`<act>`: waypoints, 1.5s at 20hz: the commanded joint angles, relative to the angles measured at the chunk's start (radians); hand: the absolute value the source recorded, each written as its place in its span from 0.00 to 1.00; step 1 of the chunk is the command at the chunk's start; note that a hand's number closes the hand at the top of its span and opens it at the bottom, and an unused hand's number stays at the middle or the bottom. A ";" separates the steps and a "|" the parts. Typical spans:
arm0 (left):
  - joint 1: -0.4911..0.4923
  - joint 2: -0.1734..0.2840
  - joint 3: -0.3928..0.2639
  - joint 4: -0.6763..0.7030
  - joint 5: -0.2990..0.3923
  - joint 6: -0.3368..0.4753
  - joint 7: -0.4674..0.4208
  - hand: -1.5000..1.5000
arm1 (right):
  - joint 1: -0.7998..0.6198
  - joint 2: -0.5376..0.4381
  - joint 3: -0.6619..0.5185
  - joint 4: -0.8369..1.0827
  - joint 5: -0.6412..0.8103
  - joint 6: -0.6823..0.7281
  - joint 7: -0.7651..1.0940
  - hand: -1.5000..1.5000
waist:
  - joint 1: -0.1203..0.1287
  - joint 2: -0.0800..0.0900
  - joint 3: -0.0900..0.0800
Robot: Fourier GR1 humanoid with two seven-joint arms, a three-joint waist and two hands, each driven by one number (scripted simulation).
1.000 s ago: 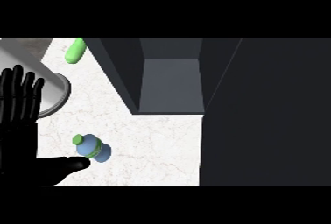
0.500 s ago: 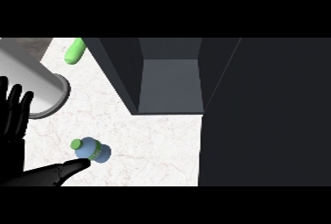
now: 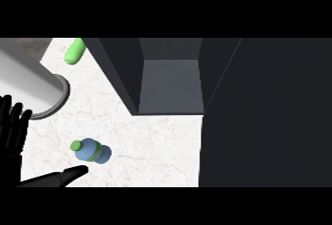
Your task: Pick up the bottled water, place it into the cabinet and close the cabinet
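Head view, looking steeply down at the counter. My left hand (image 3: 14, 132) is showing at the view's left edge, its black fingers (image 3: 18, 115) standing straight and slightly spread, closed on nothing. Its thumb (image 3: 62, 176) is reaching rightward along the lower edge, the tip lying just below and to the left of the bottled water (image 3: 89, 150), near it but apart from it. A separate grey object is crossing the upper left corner as a pale cylinder ending in a darker ring above the fingers. My right hand is not showing anywhere in this view.

The bottled water is standing upright on the white marbled counter (image 3: 156, 140), seen from above: a blue body with a green cap and a green band. It is resting in the lower left part of the countertop, well apart from the cabinet and outside it.

The cabinet (image 3: 168, 83) is occupying the upper middle, its dark grey interior standing open toward the counter, with a lighter grey floor panel visible inside. A large dark surface (image 3: 266, 114) is filling the view's right side beside it; whether this is the cabinet's door I cannot tell.

A green elongated object (image 3: 74, 51) is lying on the counter near the upper left, just beside the cabinet's left wall.
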 commanded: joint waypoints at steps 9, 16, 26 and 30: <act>0.153 -0.006 0.106 0.271 0.182 -0.102 -0.236 0.00 | 0.206 -0.062 0.057 -0.168 0.016 0.019 -0.071 0.00 | 0.001 -0.001 -0.001; 0.038 -0.019 0.188 0.588 0.252 -0.122 -0.385 0.00 | 0.304 -0.098 0.108 -0.162 0.076 0.013 -0.170 0.00 | -0.015 0.000 -0.001; -0.057 -0.007 0.225 0.996 0.270 -0.240 -0.661 0.00 | 0.378 -0.150 0.141 -0.198 0.100 -0.016 -0.239 0.00 | -0.016 0.001 -0.002; -0.124 -0.007 0.243 1.179 0.265 -0.272 -0.787 0.00 | 0.410 -0.191 0.167 -0.222 0.112 -0.008 -0.258 0.00 | -0.022 0.003 -0.003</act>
